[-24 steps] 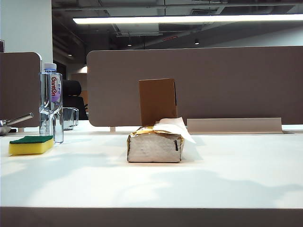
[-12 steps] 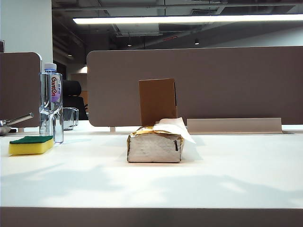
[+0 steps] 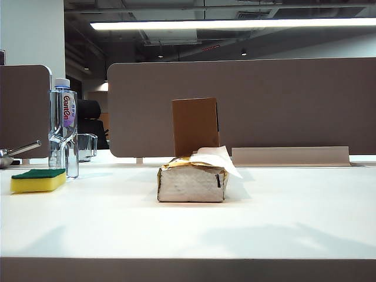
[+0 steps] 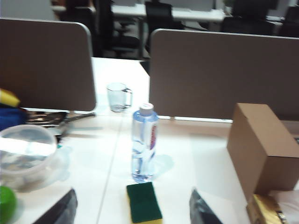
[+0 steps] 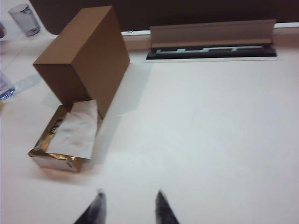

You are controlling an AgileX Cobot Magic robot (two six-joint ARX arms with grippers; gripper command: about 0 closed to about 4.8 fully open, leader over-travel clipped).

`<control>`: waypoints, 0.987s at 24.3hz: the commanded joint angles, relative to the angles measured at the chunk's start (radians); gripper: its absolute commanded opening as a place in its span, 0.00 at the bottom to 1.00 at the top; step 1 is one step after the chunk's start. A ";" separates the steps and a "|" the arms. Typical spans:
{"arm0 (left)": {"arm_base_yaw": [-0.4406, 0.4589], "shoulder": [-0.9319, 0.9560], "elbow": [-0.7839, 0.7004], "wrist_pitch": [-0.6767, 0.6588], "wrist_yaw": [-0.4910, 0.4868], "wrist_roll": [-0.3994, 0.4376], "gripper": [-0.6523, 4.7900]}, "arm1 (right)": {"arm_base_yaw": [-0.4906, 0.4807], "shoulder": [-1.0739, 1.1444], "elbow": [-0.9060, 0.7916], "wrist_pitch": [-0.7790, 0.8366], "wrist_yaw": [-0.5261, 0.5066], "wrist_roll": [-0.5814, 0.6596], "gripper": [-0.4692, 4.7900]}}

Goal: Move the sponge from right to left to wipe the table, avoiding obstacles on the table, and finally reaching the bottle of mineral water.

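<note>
The sponge point(image 3: 38, 180) is lying at the bench's point(image 3: 188, 226) left end, just beside the mineral water bottle point(image 3: 63, 126). Only the left wrist view is showing the left end effector point(image 4: 132, 212) hanging above it, fingers spread, holding nothing. The tissue pack point(image 3: 192, 181) is sitting mid-bench (cardboard box point(image 3: 195, 125) behind). The right end effector point(image 5: 127, 207), partly open and empty, is hovering nearby.

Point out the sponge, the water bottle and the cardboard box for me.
sponge point(image 3: 39, 180), exterior view, yellow foam side.
bottle of mineral water point(image 4: 144, 144), left wrist view, clear body.
cardboard box point(image 5: 84, 58), right wrist view, front face.
</note>
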 commanded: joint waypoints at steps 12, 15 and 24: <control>-0.159 -0.183 -0.190 0.009 -0.082 0.010 0.68 | 0.000 -0.241 -0.334 0.181 0.067 0.078 0.30; -0.163 -0.217 -0.227 0.011 -0.104 0.010 0.63 | 0.000 -0.273 -0.379 0.237 0.082 0.098 0.23; -0.163 -0.333 -0.348 0.027 -0.104 0.006 0.50 | 0.000 -0.352 -0.492 0.304 0.083 0.114 0.10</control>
